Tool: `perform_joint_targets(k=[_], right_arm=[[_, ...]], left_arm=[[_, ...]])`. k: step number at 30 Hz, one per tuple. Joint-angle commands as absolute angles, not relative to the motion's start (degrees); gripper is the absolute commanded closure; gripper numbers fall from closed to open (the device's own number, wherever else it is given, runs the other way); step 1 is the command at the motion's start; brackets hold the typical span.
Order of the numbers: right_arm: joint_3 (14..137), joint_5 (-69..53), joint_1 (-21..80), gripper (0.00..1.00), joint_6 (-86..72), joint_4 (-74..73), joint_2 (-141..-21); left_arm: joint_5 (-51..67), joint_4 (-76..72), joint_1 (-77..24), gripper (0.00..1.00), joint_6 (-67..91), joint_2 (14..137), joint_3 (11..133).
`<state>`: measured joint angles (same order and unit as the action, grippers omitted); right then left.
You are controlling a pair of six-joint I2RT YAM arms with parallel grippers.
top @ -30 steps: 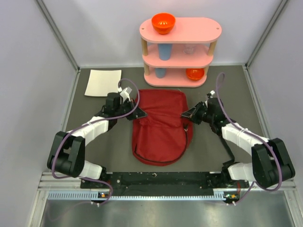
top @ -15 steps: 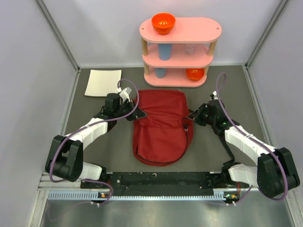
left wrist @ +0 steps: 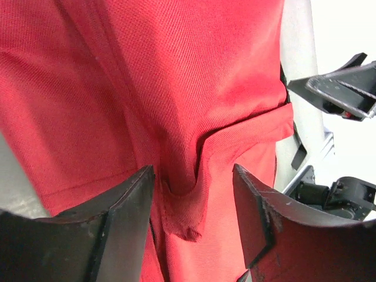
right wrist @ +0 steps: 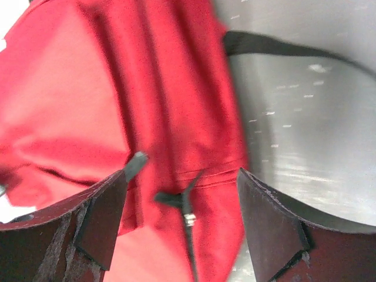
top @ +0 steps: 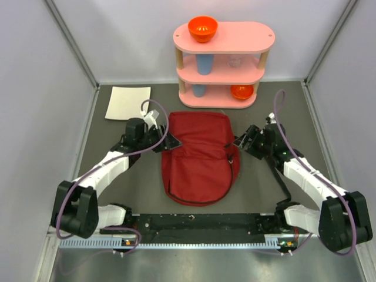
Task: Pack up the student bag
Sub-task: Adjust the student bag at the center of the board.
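Note:
The student bag [top: 197, 155] is a dark-red fabric backpack lying flat in the middle of the table. My left gripper [top: 172, 143] is at its left edge and stands open. In the left wrist view a puckered fold of the bag [left wrist: 176, 88] lies between the spread fingers of the left gripper [left wrist: 192, 176], untouched by either. My right gripper [top: 238, 143] is at the bag's right edge, also open. In the right wrist view, the right gripper [right wrist: 182, 176] straddles the bag's side seam [right wrist: 88, 106] and a black zipper pull [right wrist: 187, 214], gripping neither.
A pink three-tier shelf [top: 223, 59] stands at the back with an orange bowl [top: 202, 27] on top, blue cups [top: 204, 63] and another orange bowl [top: 241, 91] lower down. A white sheet [top: 127, 102] lies back left. A black strap [right wrist: 282, 47] trails right of the bag.
Both grippers were shut on the bag's side edges and have now opened, letting the fabric go. The arms have shifted slightly and the bag has settled flat.

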<state>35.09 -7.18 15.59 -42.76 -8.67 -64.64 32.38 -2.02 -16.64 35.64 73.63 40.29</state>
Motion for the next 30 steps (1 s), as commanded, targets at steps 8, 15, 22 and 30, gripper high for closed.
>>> perform_joint_targets(k=[8,15,22,30], right_arm=[[29.79,-28.39,18.37,0.16,-44.39,1.70,-68.99],[29.53,-30.14,19.86,0.32,-42.89,2.71,-75.58],[31.11,-25.14,19.86,0.78,-46.05,4.49,-77.44],[34.89,-18.55,16.97,0.76,-45.44,2.81,-73.30]], left_arm=[[28.02,5.81,-16.61,0.27,26.18,66.97,35.43],[31.02,-4.56,-16.96,0.28,31.55,71.45,24.97],[33.83,-12.38,-17.05,0.48,34.27,76.20,24.16],[37.44,-18.62,-17.31,0.46,36.73,82.87,35.13]])
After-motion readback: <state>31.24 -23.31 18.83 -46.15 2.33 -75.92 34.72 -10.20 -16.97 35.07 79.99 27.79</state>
